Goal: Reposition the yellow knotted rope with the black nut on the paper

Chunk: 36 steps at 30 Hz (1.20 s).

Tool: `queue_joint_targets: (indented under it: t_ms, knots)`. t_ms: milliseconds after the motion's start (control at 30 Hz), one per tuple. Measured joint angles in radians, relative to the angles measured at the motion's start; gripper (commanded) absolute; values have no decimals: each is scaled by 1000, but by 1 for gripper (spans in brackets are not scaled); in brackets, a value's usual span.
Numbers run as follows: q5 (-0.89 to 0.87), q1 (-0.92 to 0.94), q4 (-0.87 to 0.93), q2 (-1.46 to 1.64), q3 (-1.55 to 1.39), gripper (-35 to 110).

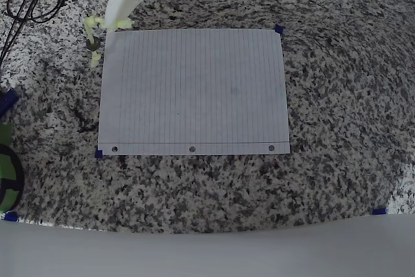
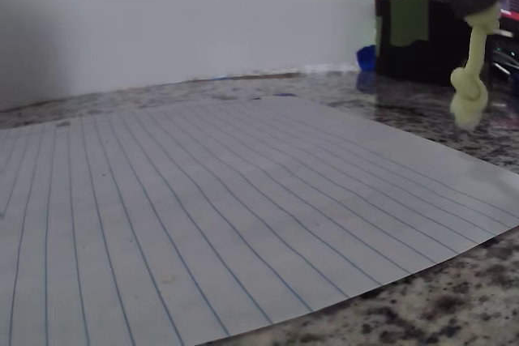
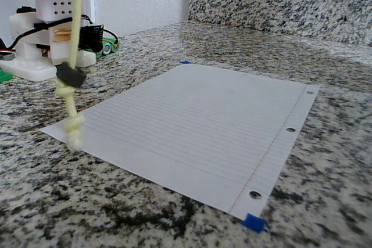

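While my claw (image 1: pixel 111 24) carries the yellow knotted rope (image 3: pixel 72 56) off the surface, the rope hangs nearly straight down, its long axis vertical. The black nut (image 3: pixel 71 75) sits partway along the hanging length, with one knot just under it and an end knot lower still. In the overhead view the rope and nut lie at the upper left corner of the paper (image 1: pixel 194 89), just outside its left edge; the sheet therefore extends to the right and toward the punched holes from where I hold the rope. In the fixed view the lowest knot appears level with the sheet's left corner; whether it touches the granite surface (image 3: pixel 116 213) or hangs just clear I cannot tell. My claw must be clamped on the rope's upper part, since the rope dangles from it, but the fingers themselves are hidden by the white arm in the overhead view and cut off at the top of the fixed view. The rope's upper end is likewise cut off.
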<state>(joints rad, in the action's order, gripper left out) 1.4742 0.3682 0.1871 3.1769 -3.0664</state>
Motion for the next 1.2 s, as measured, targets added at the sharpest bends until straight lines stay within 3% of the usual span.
queue_joint_targets:
  t_ms: [433, 1200]
  knots:
    - [-25, -178, 195, 91, -78, 0]
    - [-98, -511, 316, 124, -84, 0]
